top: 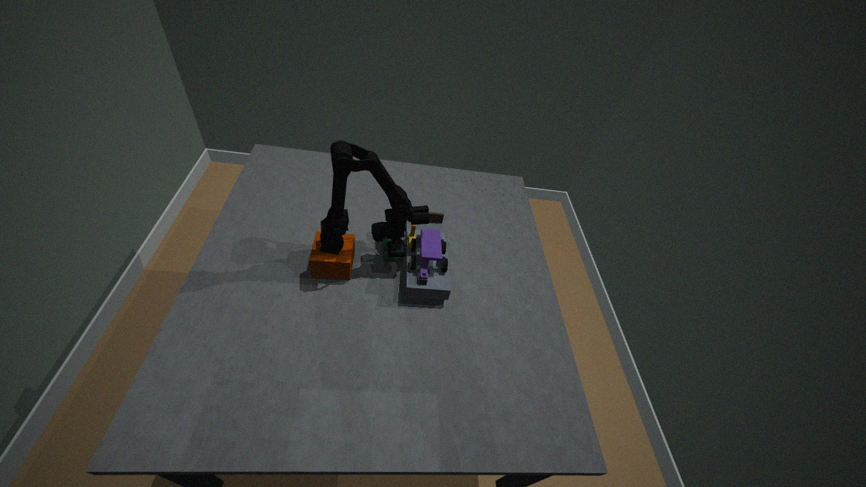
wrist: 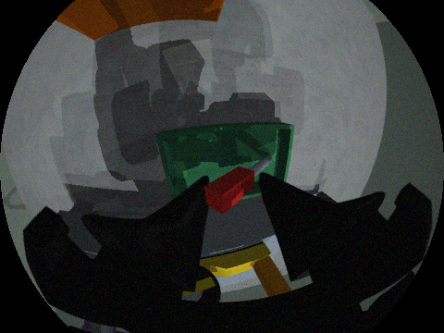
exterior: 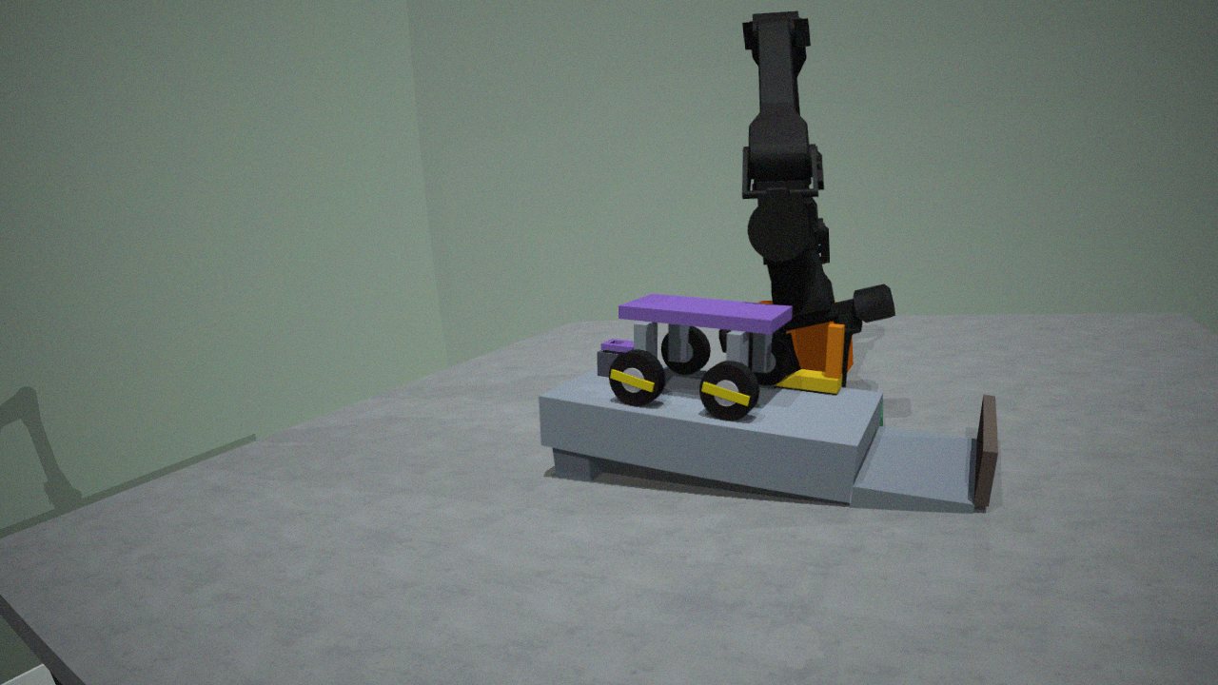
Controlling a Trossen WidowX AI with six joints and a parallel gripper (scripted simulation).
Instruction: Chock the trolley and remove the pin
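On the counter (top: 302,363) (exterior: 425,528) (wrist: 333,92), the tray (top: 386,251) (wrist: 168,162) lies between base (top: 331,268) (exterior: 813,344) (wrist: 153,9) and ramp (top: 427,295) (exterior: 697,442) (wrist: 240,222). The trolley (top: 431,243) (exterior: 705,312) stands on the ramp, the chock (top: 411,239) (exterior: 809,381) (wrist: 236,265) downhill beside its wheel.

The top view looks steeply down from high beyond one long edge of the tabletop (top: 363,375) (exterior: 425,545), far enough back for all four corners. The exterior view sits low and much nearer, facing across the ramp (top: 427,295) (exterior: 697,439), one tabletop edge cutting its lower-left corner. Both share trolley (top: 431,243) (exterior: 705,312) and ramp. The wrist view peers closely past the claw (wrist: 233,179).
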